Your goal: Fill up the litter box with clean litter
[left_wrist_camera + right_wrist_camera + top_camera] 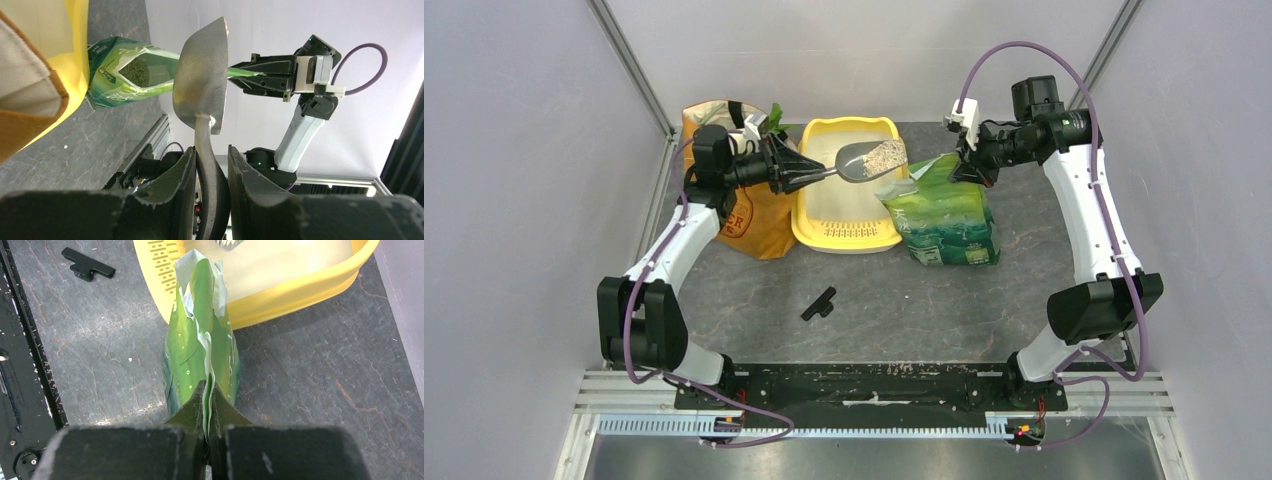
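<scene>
Two black fingers of the left gripper (796, 172) are clamped on the thin, curved handle of a smooth grey scoop (864, 160), with almost no gap left between them. The scoop's rounded bowl carries the clean litter (887, 153), a speckled grey-brown heap of fine grains, and hangs above the far half of the litter box (845, 125). That box is a glossy yellow plastic tray with rounded corners, a pale basin and a slotted strip at its near end. It sits on the dark, veined, stone-like table (904, 300).

Just right of the tray stands a crinkled green foil bag (944, 220) with dark print. The right gripper (965, 165) pinches the bag's flattened top edge, its fingers pressed together on the foil. In the left wrist view the bag's open mouth shows more granules inside.

Left of the tray, touching it, is an orange cloth bag (749, 215). A small black clip (819, 303) lies well apart, nearer the arm bases.
</scene>
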`<state>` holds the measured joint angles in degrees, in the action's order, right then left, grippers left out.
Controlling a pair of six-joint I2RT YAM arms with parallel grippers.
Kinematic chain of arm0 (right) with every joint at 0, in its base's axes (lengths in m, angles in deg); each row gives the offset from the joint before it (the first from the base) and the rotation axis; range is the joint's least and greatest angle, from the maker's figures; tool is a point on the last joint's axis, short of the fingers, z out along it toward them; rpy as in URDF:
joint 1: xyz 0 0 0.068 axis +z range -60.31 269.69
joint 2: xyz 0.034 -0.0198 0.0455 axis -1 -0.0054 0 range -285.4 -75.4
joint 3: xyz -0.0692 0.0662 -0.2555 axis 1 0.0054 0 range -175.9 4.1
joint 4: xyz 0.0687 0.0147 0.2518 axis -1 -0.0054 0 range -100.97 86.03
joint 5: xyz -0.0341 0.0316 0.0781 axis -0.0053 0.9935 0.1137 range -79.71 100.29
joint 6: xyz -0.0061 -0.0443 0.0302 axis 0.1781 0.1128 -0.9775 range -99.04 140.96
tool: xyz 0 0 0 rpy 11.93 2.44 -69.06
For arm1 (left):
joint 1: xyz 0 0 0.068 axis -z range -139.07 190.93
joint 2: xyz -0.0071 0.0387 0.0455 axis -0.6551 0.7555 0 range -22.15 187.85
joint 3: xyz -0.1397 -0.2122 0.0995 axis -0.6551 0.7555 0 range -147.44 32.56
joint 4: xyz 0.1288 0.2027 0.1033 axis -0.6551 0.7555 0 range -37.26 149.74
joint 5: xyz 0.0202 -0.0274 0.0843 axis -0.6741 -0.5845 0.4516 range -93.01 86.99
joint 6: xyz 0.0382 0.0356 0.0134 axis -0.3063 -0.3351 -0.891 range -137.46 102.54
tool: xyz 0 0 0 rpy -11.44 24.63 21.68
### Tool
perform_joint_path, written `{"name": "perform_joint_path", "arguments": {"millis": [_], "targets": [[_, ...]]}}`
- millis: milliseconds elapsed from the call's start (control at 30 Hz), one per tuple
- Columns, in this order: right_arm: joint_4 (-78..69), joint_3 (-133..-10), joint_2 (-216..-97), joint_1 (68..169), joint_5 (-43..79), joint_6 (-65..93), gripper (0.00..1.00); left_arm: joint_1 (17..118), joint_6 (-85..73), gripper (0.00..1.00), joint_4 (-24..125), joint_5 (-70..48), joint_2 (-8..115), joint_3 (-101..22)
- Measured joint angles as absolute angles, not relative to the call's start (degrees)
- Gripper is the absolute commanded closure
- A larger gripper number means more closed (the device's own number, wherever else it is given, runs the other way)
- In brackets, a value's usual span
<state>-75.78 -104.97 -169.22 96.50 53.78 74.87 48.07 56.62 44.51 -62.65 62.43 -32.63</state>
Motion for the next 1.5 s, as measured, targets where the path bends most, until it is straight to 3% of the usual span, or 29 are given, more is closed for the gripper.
{"name": "perform_joint_path", "arguments": {"millis": [300, 700, 1200, 1500], "targets": [[-76.0, -105.67, -169.22, 96.5, 53.28, 74.9, 1.0, 41.31, 55.88, 0.98, 47.24, -61.97, 61.09, -32.84], [-76.09, -106.24, -170.18, 96.5, 53.21, 74.9, 1.0, 39.89, 33.06, 0.98, 80.6, -46.36, 60.79, -49.52], [-76.09, -106.74, -170.73, 95.47, 52.66, 74.87, 1.0, 56.31, 9.93, 0.98, 99.44, -21.12, 66.14, -66.33], [-76.07, -106.52, -170.68, 94.71, 52.64, 74.94, 1.0, 69.25, -5.82, 0.98, 101.58, -4.29, 67.3, -67.57]]}}
